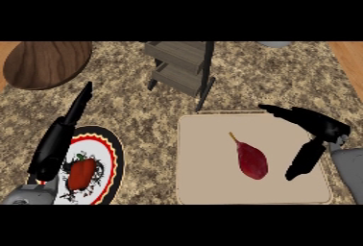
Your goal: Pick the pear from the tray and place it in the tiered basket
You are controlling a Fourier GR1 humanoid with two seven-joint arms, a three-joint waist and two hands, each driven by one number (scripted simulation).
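A dark red pear [252,161] with a thin stem lies near the middle of the beige tray [205,187]. My right hand [319,130] hovers over the tray's right side, open, its fingers stretched toward the far edge and its thumb [305,161] pointing down just right of the pear, not touching it. The tiered basket [181,67], grey wooden shelves on a black frame, stands behind the tray. My left hand [60,139] rests open at the left, fingers straight, over the edge of a plate.
A patterned plate [106,158] with a red pepper [81,174] sits at the lower left. A round dark wooden board [46,62] lies at the far left corner. A pale object [275,43] peeks in at the top edge.
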